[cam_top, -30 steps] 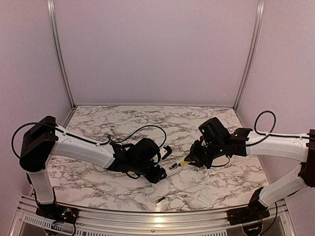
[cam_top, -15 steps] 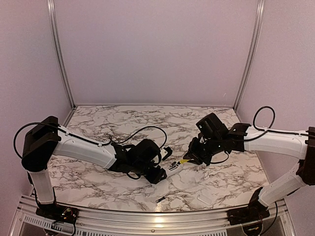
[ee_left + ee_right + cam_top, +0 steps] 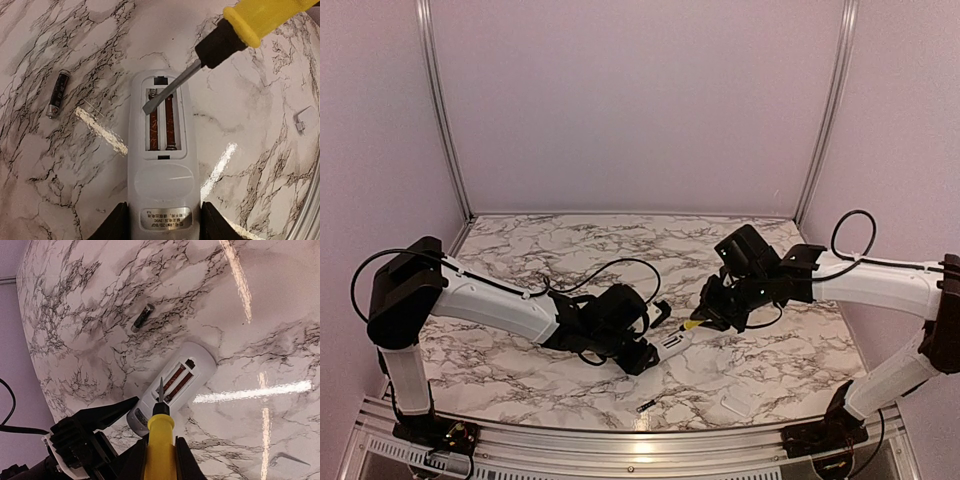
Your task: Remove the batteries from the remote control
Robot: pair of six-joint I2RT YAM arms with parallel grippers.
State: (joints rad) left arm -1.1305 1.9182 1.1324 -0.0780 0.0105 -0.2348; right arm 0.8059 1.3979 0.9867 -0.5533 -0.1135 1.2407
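Observation:
The white remote control (image 3: 162,185) lies back-up on the marble table (image 3: 570,250), and my left gripper (image 3: 162,222) is shut on its near end. Its open recess (image 3: 161,120) shows two reddish-brown strips side by side; I cannot tell whether both are batteries. One dark battery (image 3: 56,93) lies loose on the table left of the remote; it also shows in the top view (image 3: 645,407) and the right wrist view (image 3: 142,316). My right gripper (image 3: 160,455) is shut on the yellow-handled screwdriver (image 3: 160,432). The blade tip (image 3: 148,107) is at the top of the left slot.
The small flat white cover piece (image 3: 735,405) lies near the table's front edge, right of the loose battery; it also shows in the left wrist view (image 3: 306,120). Both arms meet at the table's middle front. A black cable (image 3: 610,265) loops behind the left wrist.
My right gripper has barely moved with the screwdriver, keeping the blade at the open recess. The left gripper holds the remote in about the same place.

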